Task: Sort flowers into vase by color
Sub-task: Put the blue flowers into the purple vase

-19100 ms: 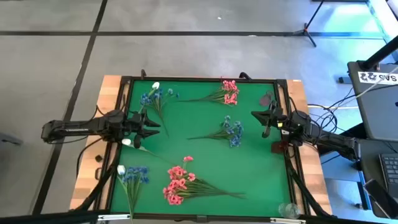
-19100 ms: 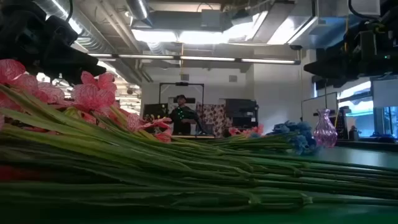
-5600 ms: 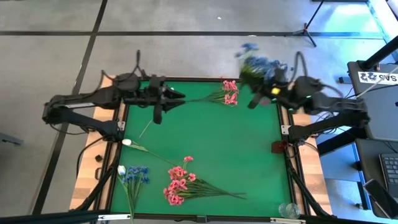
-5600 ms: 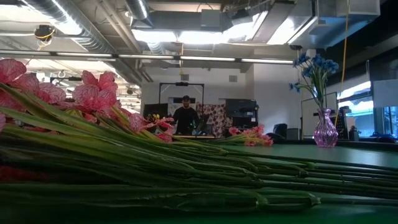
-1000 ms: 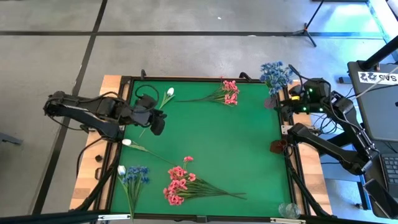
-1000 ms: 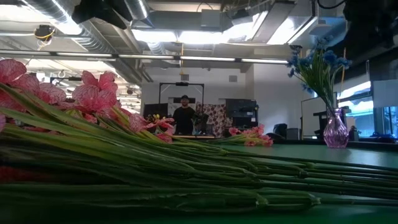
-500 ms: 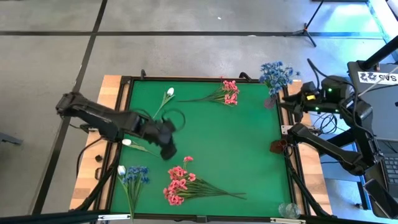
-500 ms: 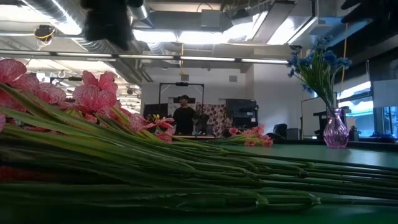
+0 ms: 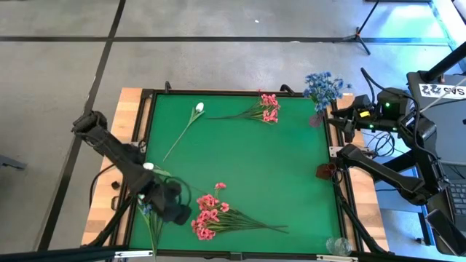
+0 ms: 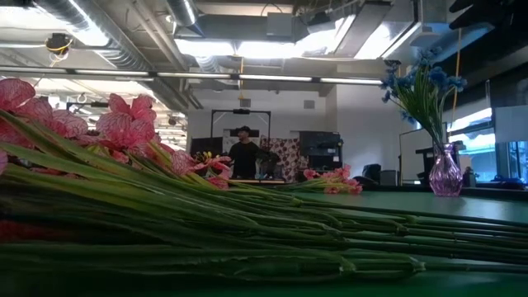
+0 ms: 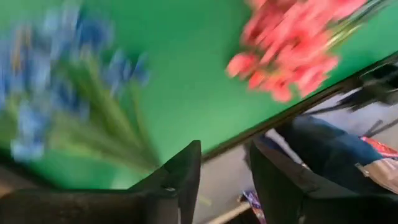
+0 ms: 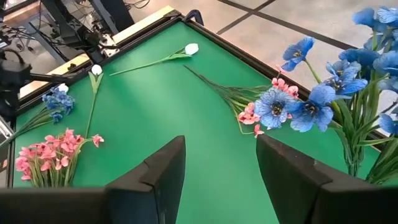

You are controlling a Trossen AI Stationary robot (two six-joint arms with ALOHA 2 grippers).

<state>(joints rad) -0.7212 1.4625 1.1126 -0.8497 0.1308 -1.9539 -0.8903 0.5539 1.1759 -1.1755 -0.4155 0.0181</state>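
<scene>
On the green felt table point(image 9: 291, 182), the left gripper point(image 9: 172, 210), fingers spread and empty, hovers beside near-left blue sprays point(image 9: 148, 209). The right gripper point(image 9: 342, 124) (fingers parted, empty) waits by the vase of blue flowers point(image 9: 321, 87).

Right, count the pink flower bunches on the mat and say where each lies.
2. One pink bunch lies at the mat's far edge; the other pink bunch lies near the front edge, beside the left gripper.

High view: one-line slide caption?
Left claw hovers over blue flowers; blue bouquet in vase; right claw waits beside.
</scene>
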